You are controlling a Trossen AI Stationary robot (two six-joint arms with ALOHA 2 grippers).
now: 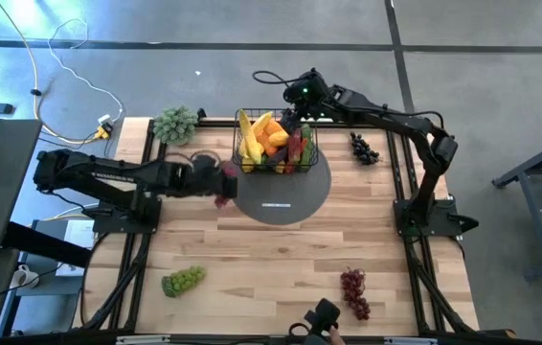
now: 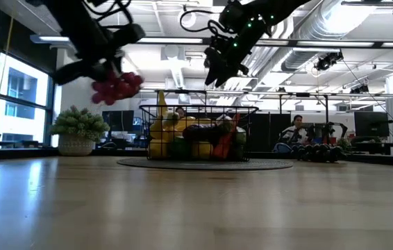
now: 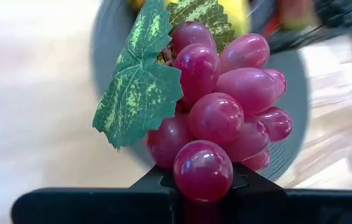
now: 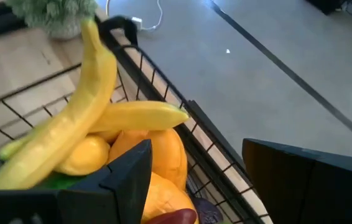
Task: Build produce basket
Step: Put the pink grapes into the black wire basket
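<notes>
The black wire basket (image 1: pixel 273 146) stands on the round dark mat (image 1: pixel 285 201) and holds bananas (image 4: pixel 83 106), orange mangoes (image 4: pixel 163 155) and other toy produce. My left gripper (image 1: pixel 217 182) is just left of the basket, above the table, and is shut on a bunch of red grapes (image 3: pixel 226 106). The same bunch shows in the low view (image 2: pixel 116 87). My right gripper (image 4: pixel 219 186) hangs open and empty above the basket's far right part. It also shows in the low view (image 2: pixel 223 69). My left gripper pinches the red grape bunch between its two fingers, with a grape at one end of the bunch (image 3: pixel 203 174) in the gap. The fingers come from the table's left. The bunch is lifted clear of the table, with its green leaf (image 3: pixel 138 93) sticking out to one side.
On the table lie a green grape bunch (image 1: pixel 183 280) at the near left, a red grape bunch (image 1: pixel 353 292) at the near right and a dark grape bunch (image 1: pixel 365 147) right of the basket. A grey-green leafy bunch (image 1: pixel 175 125) stands at the far left.
</notes>
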